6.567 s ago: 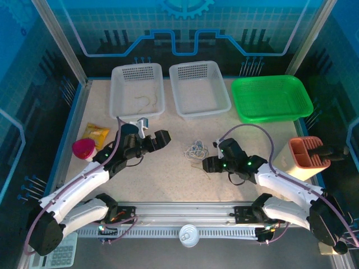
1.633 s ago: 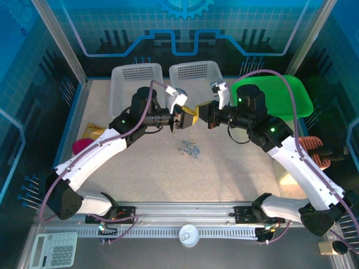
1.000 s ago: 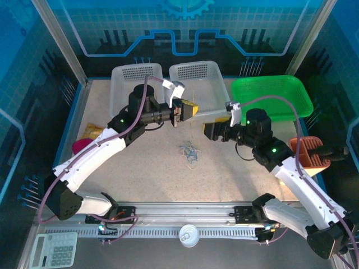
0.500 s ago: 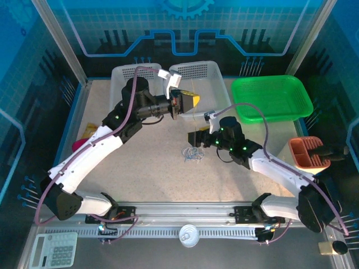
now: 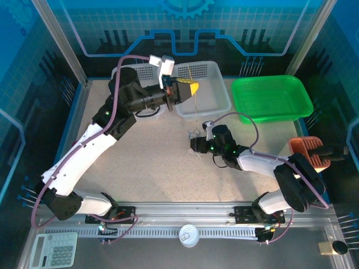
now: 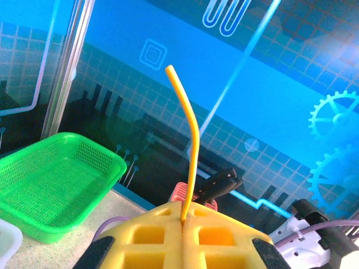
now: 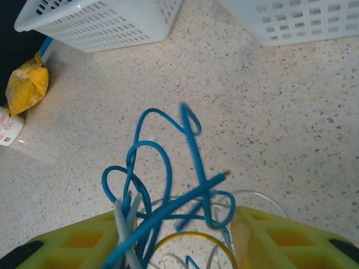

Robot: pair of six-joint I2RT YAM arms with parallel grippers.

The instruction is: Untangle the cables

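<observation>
My left gripper (image 5: 187, 89), raised over the white basket (image 5: 224, 92), pinches one yellow cable (image 6: 190, 157). My right gripper (image 7: 179, 238) straddles the blue-and-white tangle (image 7: 151, 168), lifted partly off the table, jaws apart. Pulling higher may drag the tangle along or tighten its knots.

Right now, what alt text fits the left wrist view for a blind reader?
Two yellow plastic jaws, pressed shut, pinch a thin yellow cable that stands curving upward. A green perforated plastic basket sits left on the speckled table, before a blue patterned wall.
</observation>
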